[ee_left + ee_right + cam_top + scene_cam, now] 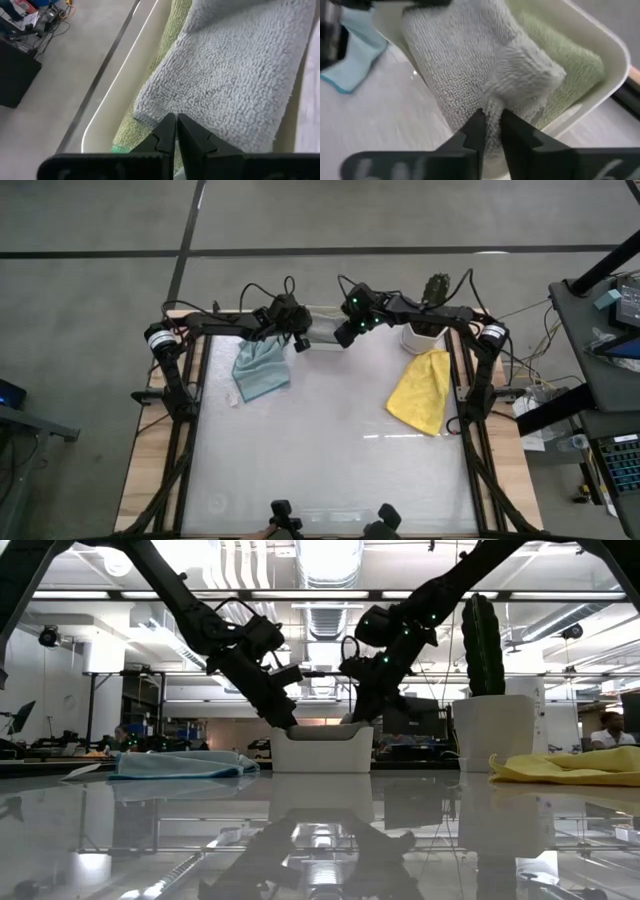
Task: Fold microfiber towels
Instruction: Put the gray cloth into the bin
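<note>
Grey towel [470,65] and green towel [560,50] lay in the tub [615,65], blue towel [262,368] and yellow towel [423,390] unfolded on desk [330,440]; left hand [175,131] clenched empty, right hand [489,125] pinched the grey.

Bright, even overhead light from ceiling strip lamps [330,560] leaves soft glare and mirror-like reflections on the glossy desk [330,430], silhouettes the arms in the low view, and both wrist views are slightly blurred near their edges.
</note>
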Controlling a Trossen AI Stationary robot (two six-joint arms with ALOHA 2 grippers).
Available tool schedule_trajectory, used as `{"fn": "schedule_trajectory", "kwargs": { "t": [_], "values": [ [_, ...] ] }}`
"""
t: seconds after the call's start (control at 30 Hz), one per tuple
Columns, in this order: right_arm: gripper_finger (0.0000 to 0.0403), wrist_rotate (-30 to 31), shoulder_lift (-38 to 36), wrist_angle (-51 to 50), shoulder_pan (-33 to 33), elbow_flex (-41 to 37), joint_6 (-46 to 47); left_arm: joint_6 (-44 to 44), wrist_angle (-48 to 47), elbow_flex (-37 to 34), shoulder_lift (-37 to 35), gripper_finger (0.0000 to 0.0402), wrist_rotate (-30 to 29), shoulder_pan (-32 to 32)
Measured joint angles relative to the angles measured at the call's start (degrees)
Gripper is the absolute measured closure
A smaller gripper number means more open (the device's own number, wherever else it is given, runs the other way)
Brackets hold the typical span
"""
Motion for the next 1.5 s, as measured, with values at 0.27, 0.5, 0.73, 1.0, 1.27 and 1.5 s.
{"fn": "schedule_trajectory", "kwargs": {
  "t": [0.27,0.5,0.73,1.0,1.27,1.5],
  "values": [
    [0.0280,-0.02,-0.09,-8.99,0.00,4.13,-0.20,0.38,-0.45,0.02,-2.24,0.0395,0.00,0.00],
    [0.0258,0.02,-0.94,-13.91,0.01,6.68,-0.20,1.99,-2.88,-0.25,-7.68,0.0395,1.04,-0.11],
    [0.0294,4.86,-2.30,-11.91,0.60,7.53,-0.20,1.95,-4.95,-1.01,-7.72,0.0395,10.13,-1.02],
    [0.0385,7.11,0.50,-3.75,0.94,6.24,-1.51,1.35,-5.10,-1.44,-3.72,0.0395,9.69,-1.36],
    [0.0394,9.55,5.06,-4.14,0.86,6.16,-3.76,0.29,-6.69,-1.49,-2.64,0.0395,9.09,-1.46],
    [0.0394,10.45,3.59,-4.93,0.91,6.24,-4.78,0.29,-8.28,-1.28,-4.64,0.0395,7.79,-1.44]
  ]
}}
